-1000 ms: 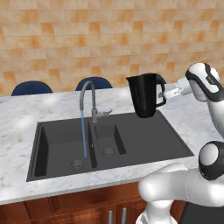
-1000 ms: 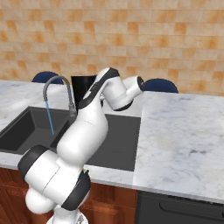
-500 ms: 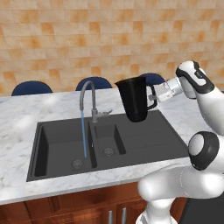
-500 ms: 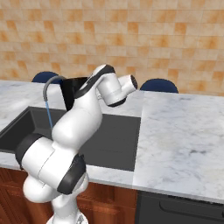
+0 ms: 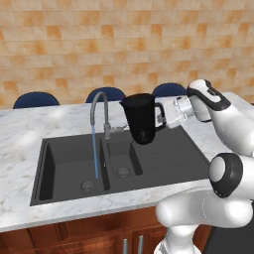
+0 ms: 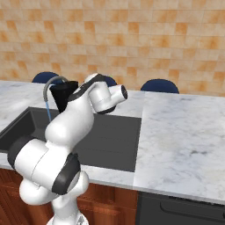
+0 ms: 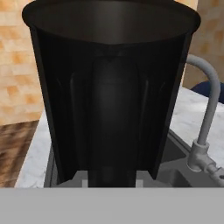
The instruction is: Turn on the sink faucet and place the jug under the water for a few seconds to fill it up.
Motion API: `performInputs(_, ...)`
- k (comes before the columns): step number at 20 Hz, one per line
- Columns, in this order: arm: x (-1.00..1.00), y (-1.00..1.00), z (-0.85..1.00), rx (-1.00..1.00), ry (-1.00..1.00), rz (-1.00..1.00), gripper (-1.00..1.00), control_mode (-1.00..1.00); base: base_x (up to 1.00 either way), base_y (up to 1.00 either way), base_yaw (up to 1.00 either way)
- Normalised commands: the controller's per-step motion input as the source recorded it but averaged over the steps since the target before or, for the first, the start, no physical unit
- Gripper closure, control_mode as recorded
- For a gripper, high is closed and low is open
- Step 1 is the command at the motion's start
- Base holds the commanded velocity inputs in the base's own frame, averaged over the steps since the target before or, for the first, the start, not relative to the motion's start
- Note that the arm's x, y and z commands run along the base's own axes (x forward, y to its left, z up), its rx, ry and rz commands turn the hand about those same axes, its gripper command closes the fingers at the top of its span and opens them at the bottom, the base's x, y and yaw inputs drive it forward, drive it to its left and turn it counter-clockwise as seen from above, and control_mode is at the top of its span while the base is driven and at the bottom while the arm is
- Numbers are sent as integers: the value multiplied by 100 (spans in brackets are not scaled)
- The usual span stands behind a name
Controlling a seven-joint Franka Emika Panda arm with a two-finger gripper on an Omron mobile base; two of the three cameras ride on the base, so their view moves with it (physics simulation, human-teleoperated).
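Jug upright (mouth up), handle facing the hand clamped on it, beside faucet

Home-style kitchen, rendered. Evidence: white-grey marble countertop w/ a dark grey matte double-basin sink set in it, tall grey metal gooseneck faucet running a thin blue water stream. Orange-tan tiled wall behind, reddish-brown wood cabinets below, dark blue round-backed chairs across the counter.

No text, label, brand, number or sign can be read anywhere.
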Motion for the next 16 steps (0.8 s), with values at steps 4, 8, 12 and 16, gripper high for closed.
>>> performInputs(4,0,65,-26,0,-4,0,100,-100,0,0,0)
performInputs(8,0,55,-28,0,0,2,100,-100,0,0,0)
performInputs(12,0,43,-34,2,-1,6,100,-100,0,0,0)
performInputs(16,0,26,-42,3,-5,11,100,-100,0,0,0)
